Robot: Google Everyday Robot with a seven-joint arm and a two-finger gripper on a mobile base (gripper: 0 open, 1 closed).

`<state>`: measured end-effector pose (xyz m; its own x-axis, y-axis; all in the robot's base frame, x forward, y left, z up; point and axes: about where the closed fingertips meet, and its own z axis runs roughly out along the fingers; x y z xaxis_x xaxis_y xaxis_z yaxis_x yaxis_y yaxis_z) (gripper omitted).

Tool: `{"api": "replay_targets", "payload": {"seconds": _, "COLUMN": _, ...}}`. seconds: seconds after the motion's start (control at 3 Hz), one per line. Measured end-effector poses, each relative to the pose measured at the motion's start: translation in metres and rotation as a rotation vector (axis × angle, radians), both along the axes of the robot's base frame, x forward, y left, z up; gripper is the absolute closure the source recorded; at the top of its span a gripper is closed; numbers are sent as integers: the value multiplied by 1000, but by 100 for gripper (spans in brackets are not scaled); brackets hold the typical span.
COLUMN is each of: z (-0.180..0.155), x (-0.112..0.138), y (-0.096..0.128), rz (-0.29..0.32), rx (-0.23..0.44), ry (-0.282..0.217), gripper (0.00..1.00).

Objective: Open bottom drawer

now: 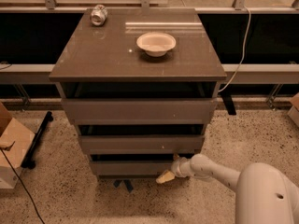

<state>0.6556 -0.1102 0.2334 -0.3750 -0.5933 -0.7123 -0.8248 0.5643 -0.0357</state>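
Note:
The bottom drawer (133, 167) is the lowest and narrowest of three grey-brown flat fronts in the cabinet, with a dark gap above it. My gripper (167, 175) reaches in from the lower right on a white arm. Its yellowish fingertips sit at the drawer front's right end, by its lower corner. Whether they touch the front I cannot tell.
A white bowl (156, 43) and a crushed can (98, 15) sit on the cabinet top (103, 55). The middle drawer (140, 143) and top drawer (138, 110) stand above. A cardboard box (11, 146) and a black stand foot (37, 134) lie at left. Blue tape (124, 185) marks the floor.

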Motion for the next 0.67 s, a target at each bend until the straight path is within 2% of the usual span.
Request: {"api": "replay_targets", "payload": {"seconds": 0.67, "z": -33, "x": 26, "y": 15, "rz": 44, "rx": -5, "ry": 83, "gripper": 0}}
